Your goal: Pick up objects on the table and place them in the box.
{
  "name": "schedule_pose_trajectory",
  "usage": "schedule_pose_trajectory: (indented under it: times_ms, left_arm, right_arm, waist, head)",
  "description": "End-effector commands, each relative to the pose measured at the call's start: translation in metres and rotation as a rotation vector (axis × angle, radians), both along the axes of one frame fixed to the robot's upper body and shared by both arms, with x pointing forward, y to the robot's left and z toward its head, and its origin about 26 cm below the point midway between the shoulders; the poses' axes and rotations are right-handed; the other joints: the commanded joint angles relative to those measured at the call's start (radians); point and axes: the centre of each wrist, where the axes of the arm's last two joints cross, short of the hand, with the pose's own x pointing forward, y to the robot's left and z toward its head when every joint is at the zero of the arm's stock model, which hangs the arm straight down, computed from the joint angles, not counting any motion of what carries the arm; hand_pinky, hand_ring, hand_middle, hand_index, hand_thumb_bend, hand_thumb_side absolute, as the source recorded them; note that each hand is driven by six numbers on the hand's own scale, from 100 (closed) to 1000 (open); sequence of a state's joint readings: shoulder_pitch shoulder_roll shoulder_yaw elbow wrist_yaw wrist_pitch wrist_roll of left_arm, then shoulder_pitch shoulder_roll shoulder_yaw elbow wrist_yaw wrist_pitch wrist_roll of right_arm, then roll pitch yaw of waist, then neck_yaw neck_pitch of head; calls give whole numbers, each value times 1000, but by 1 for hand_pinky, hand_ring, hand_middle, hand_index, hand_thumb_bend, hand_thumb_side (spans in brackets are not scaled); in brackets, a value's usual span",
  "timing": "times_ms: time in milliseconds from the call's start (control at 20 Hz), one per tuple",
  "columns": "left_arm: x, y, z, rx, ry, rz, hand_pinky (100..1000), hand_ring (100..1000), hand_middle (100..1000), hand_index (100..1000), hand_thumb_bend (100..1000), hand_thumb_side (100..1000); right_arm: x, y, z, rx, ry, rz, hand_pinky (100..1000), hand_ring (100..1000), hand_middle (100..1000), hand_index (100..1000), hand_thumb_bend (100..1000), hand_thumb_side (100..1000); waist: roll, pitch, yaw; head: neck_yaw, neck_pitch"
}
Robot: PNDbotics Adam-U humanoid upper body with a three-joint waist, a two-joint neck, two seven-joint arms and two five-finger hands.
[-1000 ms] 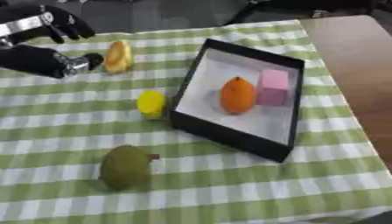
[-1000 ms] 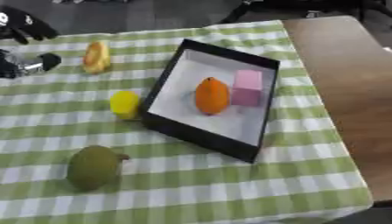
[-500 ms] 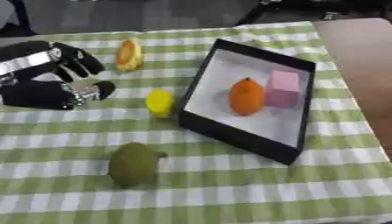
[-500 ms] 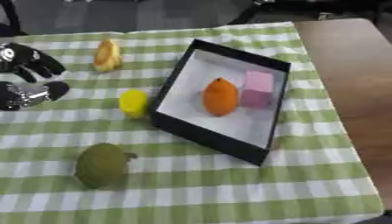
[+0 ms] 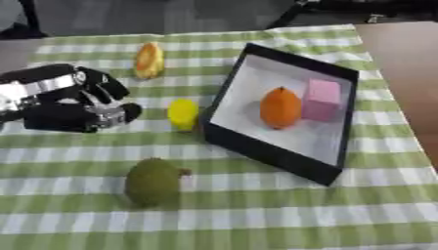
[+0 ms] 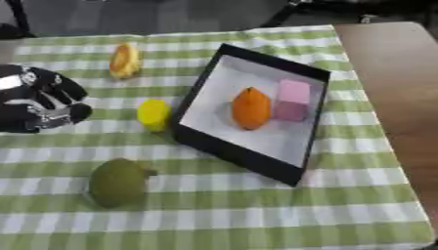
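Note:
My left hand (image 5: 75,108), black with silver parts, hovers over the left of the table with its fingers spread and relaxed, holding nothing. A small yellow object (image 5: 182,114) stands just right of its thumb, a small gap between them. A golden-brown and yellow pastry lies farther back. A green pear-like fruit (image 5: 154,181) lies near the front. The black box (image 5: 275,153) with a white floor is tilted at centre right and holds an orange (image 5: 280,107) and a pink block (image 5: 323,99). My right hand shows in neither view.
A green and white checked cloth (image 5: 256,215) covers the table. Bare brown tabletop (image 6: 402,88) runs along the right side. Dark floor and chair legs lie beyond the far edge.
My left hand has come down from the far left corner toward the yellow object. The whole picture has shifted a little, so the head moved too. The objects stay put.

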State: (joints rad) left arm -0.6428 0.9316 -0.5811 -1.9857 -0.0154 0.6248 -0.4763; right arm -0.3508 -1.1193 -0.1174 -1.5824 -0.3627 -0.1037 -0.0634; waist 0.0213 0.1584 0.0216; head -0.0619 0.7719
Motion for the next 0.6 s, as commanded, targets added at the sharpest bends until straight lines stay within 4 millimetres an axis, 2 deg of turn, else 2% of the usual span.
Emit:
schedule_pose_trajectory:
  times_ms: [50,150,250,450,600]
  left_arm:
    - [-3,-5,6,37,-23,-30,847,846,792,867,430,520]
    - [-3,-8,4,56,-22,-53,851,845,792,867,431,435]
    - [-3,-11,4,72,-25,-68,855,845,792,868,448,404]
    - [-2,-15,-1,113,-20,-87,861,850,792,863,489,378]
    - [4,-15,-11,145,15,-85,858,848,788,853,482,362]
  right_arm:
    - [-5,-1,18,-41,-36,-16,870,884,767,838,100,485]
    - [-5,-2,17,-41,-33,-18,870,884,767,838,100,488]
    - [-5,-2,16,-42,-29,-19,870,884,767,837,100,492]
    - [-5,-2,14,-42,-25,-20,869,882,765,837,100,497]
    - [-5,-1,14,-39,-26,-18,869,882,765,837,100,498]
  waist:
    - [-14,3,0]
    - [-15,5,0]
    - [-15,6,1]
    - [-14,6,1]
    - [-15,7,-2]
  head:
    - [-3,-2]
    - [-6,-2]
    - [-9,-2]
    - [-13,-2]
    - [-16,-2]
